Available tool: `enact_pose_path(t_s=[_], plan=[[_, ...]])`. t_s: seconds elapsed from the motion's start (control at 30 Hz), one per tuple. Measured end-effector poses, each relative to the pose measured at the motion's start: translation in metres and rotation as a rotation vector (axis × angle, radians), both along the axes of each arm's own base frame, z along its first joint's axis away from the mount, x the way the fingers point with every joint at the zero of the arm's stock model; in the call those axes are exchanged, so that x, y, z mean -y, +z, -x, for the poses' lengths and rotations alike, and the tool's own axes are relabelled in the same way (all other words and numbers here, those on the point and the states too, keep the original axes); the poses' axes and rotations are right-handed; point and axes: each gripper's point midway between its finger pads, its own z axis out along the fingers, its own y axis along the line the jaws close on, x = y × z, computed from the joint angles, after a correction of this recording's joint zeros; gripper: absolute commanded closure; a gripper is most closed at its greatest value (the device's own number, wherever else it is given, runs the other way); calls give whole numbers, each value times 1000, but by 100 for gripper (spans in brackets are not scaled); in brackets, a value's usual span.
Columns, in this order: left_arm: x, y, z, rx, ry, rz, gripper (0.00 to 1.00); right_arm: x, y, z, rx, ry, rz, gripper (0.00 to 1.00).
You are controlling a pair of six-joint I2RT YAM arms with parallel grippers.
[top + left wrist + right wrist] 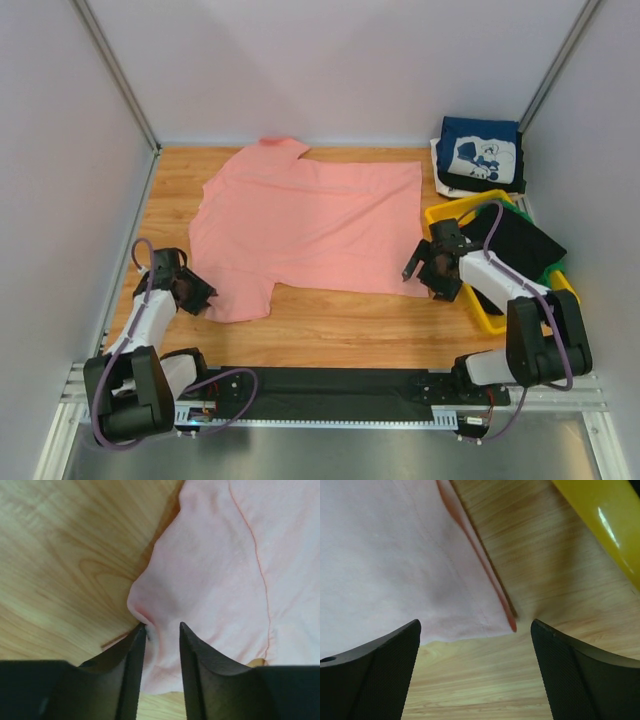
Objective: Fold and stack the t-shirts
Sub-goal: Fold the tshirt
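Note:
The salmon-pink t-shirt (pixel 310 220) lies spread flat on the wooden table. My left gripper (pixel 200 293) is at its near-left sleeve; in the left wrist view (pixel 161 626) the jaws stand narrow with a bunched fold of the pink cloth (pixel 215 570) between them. My right gripper (pixel 420 272) is at the shirt's near-right hem corner. In the right wrist view it (pixel 475 623) is wide open over the table, with the hem corner (pixel 512 625) between the fingers and the pink cloth (pixel 395 555) beyond.
A folded navy t-shirt with a white print (pixel 478 148) tops a stack at the back right. The yellow bin (pixel 445 215) holds a black shirt (pixel 515 245) and green cloth (pixel 553 270) just right of my right gripper; its rim shows in the right wrist view (pixel 605 520).

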Motion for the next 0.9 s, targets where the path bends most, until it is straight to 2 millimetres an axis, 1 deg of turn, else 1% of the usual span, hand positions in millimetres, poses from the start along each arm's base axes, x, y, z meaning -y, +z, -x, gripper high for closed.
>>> enact_pose_path(t_s=[0.03, 0.1, 0.13, 0.17, 0.2, 0.23, 0.3, 0.33, 0.37, 0.43, 0.5, 0.6, 0.77, 0.83, 0.9], plan=[[1, 0, -2, 6, -2, 4, 73, 0, -4, 1, -15, -3, 1, 16], [1, -2, -3, 13, -6, 4, 82, 0, -7, 1, -26, -8, 0, 24], [1, -3, -2, 14, -7, 6, 88, -1, -7, -1, -18, -9, -3, 35], [2, -3, -2, 16, -8, 6, 90, -1, -7, -2, -15, -10, -6, 40], [1, -3, -2, 18, -10, 3, 97, -2, -9, -2, -11, -13, -10, 54], [2, -2, -2, 24, -11, 2, 100, -2, -9, -2, -12, -14, -9, 60], [1, 3, -2, 37, -13, -5, 100, -2, -12, 0, -14, -20, -13, 76], [1, 5, -2, 44, -13, -7, 100, -2, -12, 1, -13, -27, -17, 98], [1, 9, -3, 53, -14, -10, 100, -2, -13, 2, -15, -27, -19, 100], [0, 17, -4, 68, -15, -14, 100, -2, -11, 4, -7, -29, -25, 100], [-1, 30, -7, 91, -19, -22, 100, -2, -7, 7, 7, -30, -29, 100], [-7, 62, -12, 157, -20, -71, 100, 2, 11, 14, 47, -38, -24, 100], [-15, 126, -18, 302, -29, -152, 100, 11, 52, 25, 173, -70, -28, 100], [-16, 143, -21, 334, -34, -165, 100, 12, 58, 30, 188, -79, -31, 100], [-16, 155, -24, 348, -39, -167, 100, 14, 60, 34, 172, -84, -25, 100]])
